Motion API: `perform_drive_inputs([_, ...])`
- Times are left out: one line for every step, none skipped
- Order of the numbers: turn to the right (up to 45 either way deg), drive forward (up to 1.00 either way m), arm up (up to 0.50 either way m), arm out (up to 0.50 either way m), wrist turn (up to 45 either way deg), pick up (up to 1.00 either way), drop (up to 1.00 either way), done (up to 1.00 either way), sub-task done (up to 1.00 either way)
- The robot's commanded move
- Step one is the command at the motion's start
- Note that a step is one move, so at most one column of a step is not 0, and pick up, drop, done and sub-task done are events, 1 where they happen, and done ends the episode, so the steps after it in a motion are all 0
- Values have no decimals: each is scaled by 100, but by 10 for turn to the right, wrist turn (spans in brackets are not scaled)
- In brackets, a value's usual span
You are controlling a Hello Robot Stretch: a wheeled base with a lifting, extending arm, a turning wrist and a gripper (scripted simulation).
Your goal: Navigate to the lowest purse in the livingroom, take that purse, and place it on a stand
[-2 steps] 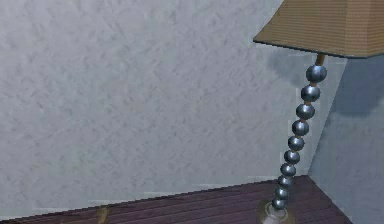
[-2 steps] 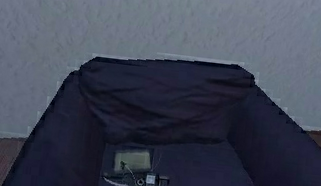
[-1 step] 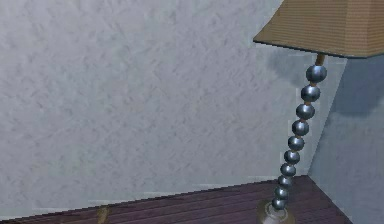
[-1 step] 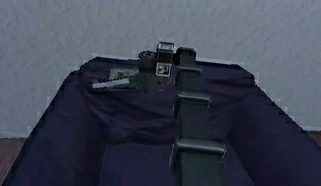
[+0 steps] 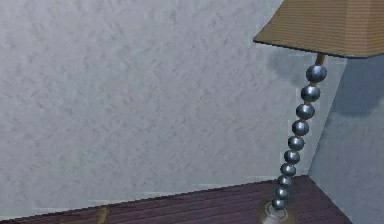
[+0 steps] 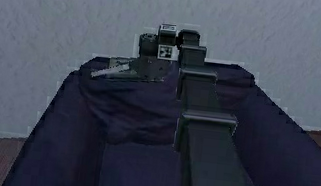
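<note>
In the arm side view the dark arm bar [image 6: 205, 126] rises from the bottom edge and reaches out over a dark navy armchair [image 6: 62, 140]. Two small white marker squares [image 6: 165, 33] stand at its far end. Left of them is the gripper [image 6: 100, 72], its thin grey fingers pointing left just below the top of the chair's backrest. The dark upholstery lies right behind the fingers, so I cannot tell whether the gripper holds anything. I cannot make out a purse by shape or colour on the chair.
A floor lamp [image 5: 296, 140] with a beaded metal stem and a tan shade [image 5: 325, 25] stands at the forward view's right, in a corner of pale textured walls [image 5: 140, 90]. Dark wooden floor [image 5: 180, 210] runs along the bottom. The wall stands close behind the armchair.
</note>
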Motion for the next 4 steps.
perform_drive_inputs([0, 0, 0, 0, -450, 0, 0, 0, 0])
perform_drive_inputs([0, 0, 0, 0, -390, 0, 0, 0, 0])
perform_drive_inputs([0, 0, 0, -30, 0, 0, 0, 0, 0])
perform_drive_inputs([-450, 0, 0, 0, 0, 0, 0, 0, 0])
